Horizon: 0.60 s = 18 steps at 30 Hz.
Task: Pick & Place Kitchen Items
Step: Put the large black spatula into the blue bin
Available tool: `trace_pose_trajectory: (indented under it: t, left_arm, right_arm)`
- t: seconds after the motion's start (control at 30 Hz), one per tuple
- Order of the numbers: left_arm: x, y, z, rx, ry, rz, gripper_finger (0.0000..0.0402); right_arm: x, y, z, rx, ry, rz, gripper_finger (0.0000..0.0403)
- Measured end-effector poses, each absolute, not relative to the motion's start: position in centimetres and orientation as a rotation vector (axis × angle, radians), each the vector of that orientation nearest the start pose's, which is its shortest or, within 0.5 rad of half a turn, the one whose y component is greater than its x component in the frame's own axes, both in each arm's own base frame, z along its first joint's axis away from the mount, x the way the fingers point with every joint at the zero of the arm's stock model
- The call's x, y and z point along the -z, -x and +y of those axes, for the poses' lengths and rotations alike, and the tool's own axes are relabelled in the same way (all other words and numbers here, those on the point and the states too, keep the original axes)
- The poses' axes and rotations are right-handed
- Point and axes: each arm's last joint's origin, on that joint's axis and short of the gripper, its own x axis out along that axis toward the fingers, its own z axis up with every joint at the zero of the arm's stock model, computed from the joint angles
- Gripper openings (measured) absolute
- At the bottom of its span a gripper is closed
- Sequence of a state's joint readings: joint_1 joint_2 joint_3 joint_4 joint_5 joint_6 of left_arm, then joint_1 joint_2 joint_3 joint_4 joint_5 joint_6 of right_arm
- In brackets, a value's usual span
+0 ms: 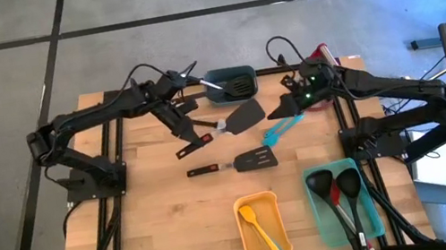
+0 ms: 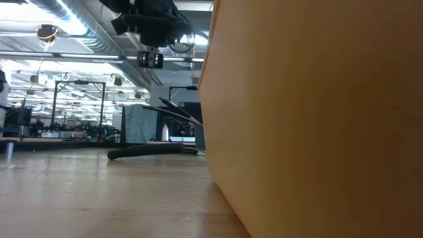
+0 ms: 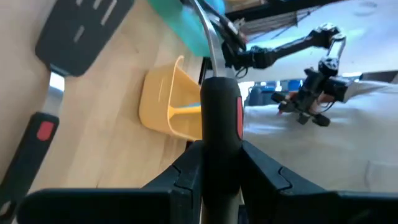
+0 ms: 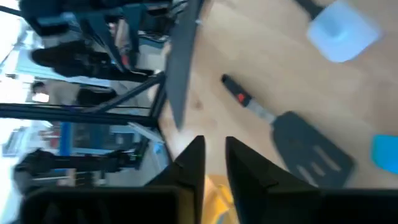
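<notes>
Left end effector [image 3: 214, 165]: clamped on black red-trimmed utensil handle [image 3: 219, 118], lifted over counter [image 1: 166, 216] near grey bin [image 1: 230, 85].
Handling: light, stiff, slick; grip mid-handle.
Right end effector [image 4: 214, 163]: slightly parted, holding nothing.

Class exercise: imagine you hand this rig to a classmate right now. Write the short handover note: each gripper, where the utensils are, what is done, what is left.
Left gripper: shut on a black turner's handle, held above the table's far side.
Right gripper: narrowly open, empty, over the far right.
Done: yellow spatula in the yellow bin; two black ladles in the teal bin.
Grey bin sits at the far edge.
Left: slotted turner, blue tongs and another black utensil lie on the table.
</notes>
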<state>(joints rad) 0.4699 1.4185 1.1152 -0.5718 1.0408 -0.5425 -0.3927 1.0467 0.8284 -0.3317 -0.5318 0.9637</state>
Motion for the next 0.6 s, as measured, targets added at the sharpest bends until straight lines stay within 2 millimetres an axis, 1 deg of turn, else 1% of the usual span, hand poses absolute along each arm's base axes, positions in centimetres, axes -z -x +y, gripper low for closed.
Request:
trace_pose_trajectory:
  t: [0.13, 0.2, 0.33, 0.47, 0.6]
  left_arm:
    - [-28.0, -25.9, 10.1, 0.367, 1.101, 0.866, 0.0071]
    - [-27.6, -25.4, 9.8, 0.345, 1.095, 0.914, 0.0071]
    - [-27.2, -24.9, 9.6, 0.33, 1.054, 0.956, 0.0071]
    - [-27.2, -24.9, 9.6, 0.334, 1.034, 0.955, 0.0071]
    - [-27.2, -24.9, 9.6, 0.356, 1.024, 0.947, 0.007]
  right_arm:
    - [-28.9, -22.2, -7.5, 0.054, -1.259, 0.487, 0.0116]
    - [-29.0, -22.8, -7.6, 0.01, -1.28, 0.472, 0.0143]
    - [-28.3, -23.4, -7.7, 0.012, -1.325, 0.501, 0.0189]
    - [-27.9, -23.5, -7.6, 0.031, -1.348, 0.54, 0.022]
    - [-27.7, -23.4, -7.7, 0.067, -1.345, 0.541, 0.0236]
